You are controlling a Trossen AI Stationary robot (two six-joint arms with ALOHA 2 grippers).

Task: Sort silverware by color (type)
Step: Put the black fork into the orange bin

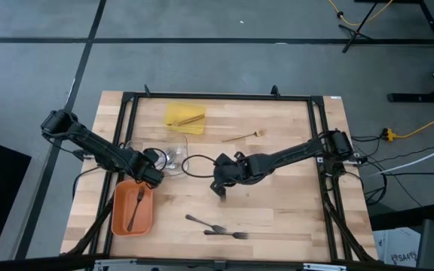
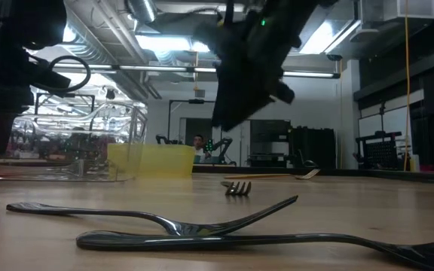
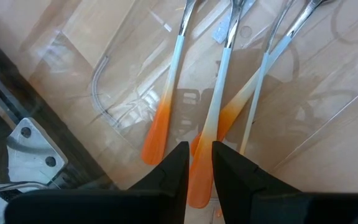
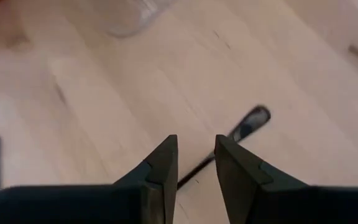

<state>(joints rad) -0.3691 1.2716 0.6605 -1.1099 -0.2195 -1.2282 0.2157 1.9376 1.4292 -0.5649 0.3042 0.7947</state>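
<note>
A: What lies nearest the front edge of the table?

B: Two dark forks, close together and loose on the wood. Just behind them on the left, a third dark fork lies in the orange tray.

A: And the right gripper?

B: It is near mid-table, above another dark fork. Its fingers stand a little apart. The low view shows that fork flat on the table with the gripper above it, so nothing is held.

A: The left gripper?

B: It is over the clear tray, just behind the orange one. Silver pieces with orange tips lie side by side in that tray. One orange tip runs in under the gripper; it is free of it.

A: Farther back?

B: A wooden spoon lies alone on the table. Beyond it, near the far edge, the yellow tray holds wooden pieces.
</note>
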